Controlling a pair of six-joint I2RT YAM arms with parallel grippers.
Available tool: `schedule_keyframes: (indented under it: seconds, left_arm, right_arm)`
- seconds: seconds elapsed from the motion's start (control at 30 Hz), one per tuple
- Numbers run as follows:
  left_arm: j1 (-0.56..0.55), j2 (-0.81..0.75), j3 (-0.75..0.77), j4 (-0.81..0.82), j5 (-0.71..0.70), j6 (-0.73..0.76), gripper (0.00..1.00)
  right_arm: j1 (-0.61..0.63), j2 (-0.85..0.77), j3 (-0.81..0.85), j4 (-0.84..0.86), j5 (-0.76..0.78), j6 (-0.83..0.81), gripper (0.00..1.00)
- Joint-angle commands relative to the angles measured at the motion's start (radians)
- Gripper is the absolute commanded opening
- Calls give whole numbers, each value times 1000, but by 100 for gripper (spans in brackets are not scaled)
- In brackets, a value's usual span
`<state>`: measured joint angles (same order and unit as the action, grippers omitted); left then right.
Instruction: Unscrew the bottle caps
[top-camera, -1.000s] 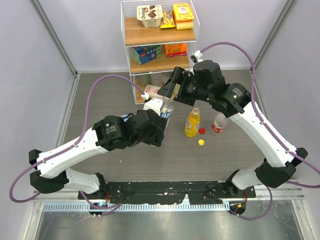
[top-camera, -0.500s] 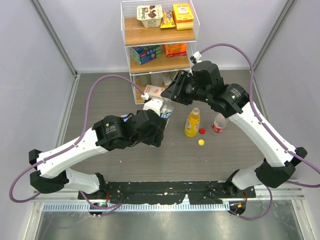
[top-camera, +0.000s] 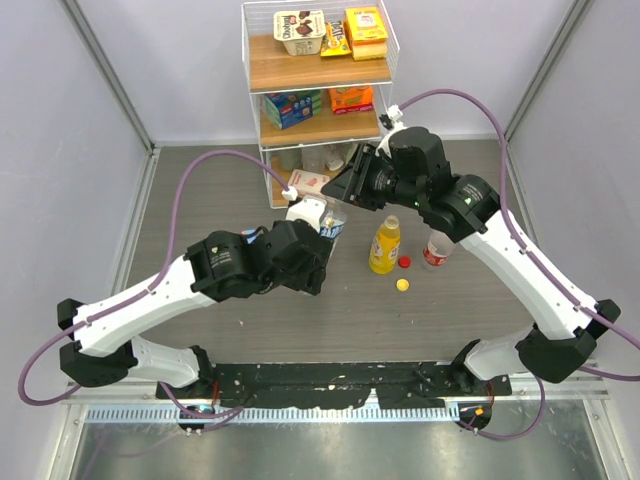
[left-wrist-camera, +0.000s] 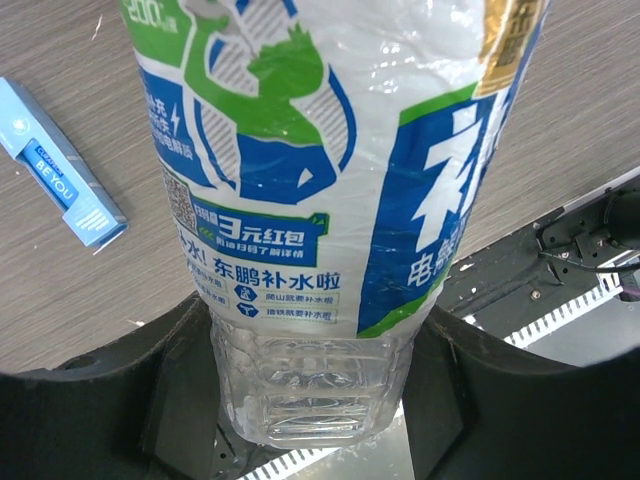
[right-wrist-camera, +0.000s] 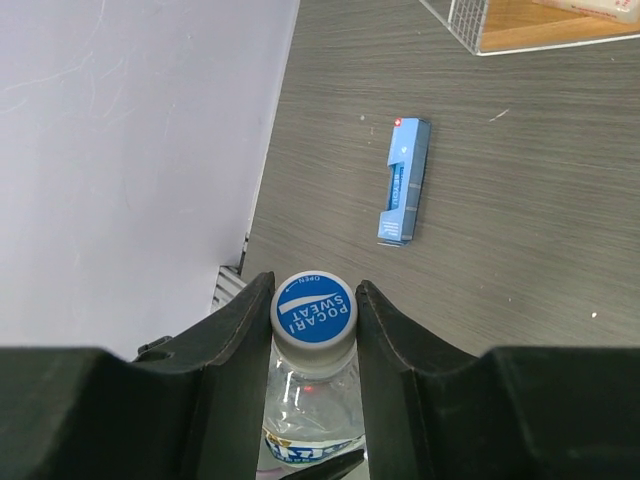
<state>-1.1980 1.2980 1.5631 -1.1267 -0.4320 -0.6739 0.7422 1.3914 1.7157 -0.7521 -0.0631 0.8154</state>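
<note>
My left gripper (left-wrist-camera: 310, 385) is shut on the lower body of a clear water bottle with a blue label (left-wrist-camera: 320, 190), and the bottle is held upright above the table's middle (top-camera: 334, 222). My right gripper (right-wrist-camera: 313, 312) reaches down from above, its fingers (right-wrist-camera: 238, 340) pressed on both sides of the bottle's blue cap (right-wrist-camera: 313, 306). To the right stand a yellow-orange juice bottle (top-camera: 384, 245) and a clear bottle with a red label (top-camera: 437, 248), both with open necks. A red cap (top-camera: 404, 263) and a yellow cap (top-camera: 401, 284) lie loose on the table beside them.
A wire shelf rack (top-camera: 320, 85) with boxes and snacks stands at the back centre. A small blue box (right-wrist-camera: 404, 180) lies on the table near the held bottle. A white and red box (top-camera: 310, 183) lies at the rack's foot. Grey walls close in both sides.
My right gripper has stayed at the blue-label bottle's top and its jaws have closed on the cap. The left arm and the bottle have stayed still.
</note>
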Motion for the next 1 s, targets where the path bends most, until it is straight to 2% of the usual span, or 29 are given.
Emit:
schedule_keyframes:
  seconds: [0.0, 0.27, 0.43, 0.57, 0.7, 0.77, 0.97]
  left_arm:
    - [-9, -40, -8, 31, 18, -6, 0]
    - [-9, -103, -63, 97, 87, 5, 0]
    - [-11, -132, -75, 156, 206, 49, 0]
    - [-9, -150, -97, 234, 327, 76, 0]
    - [-11, -181, -126, 323, 424, 73, 0]
    - [-9, -200, -141, 363, 470, 66, 0]
    - [-9, -220, -167, 424, 581, 50, 0]
  right_arm:
    - [-4, -75, -46, 135, -70, -41, 1]
    - [-75, -147, -119, 259, -263, -105, 1]
    - [-139, -199, -149, 356, -418, -133, 1]
    - [-168, -250, -232, 543, -538, -61, 1]
    - [-191, -290, -336, 811, -665, 57, 1]
    - [-199, -295, -352, 948, -704, 108, 1]
    - [-205, -272, -357, 1199, -817, 275, 1]
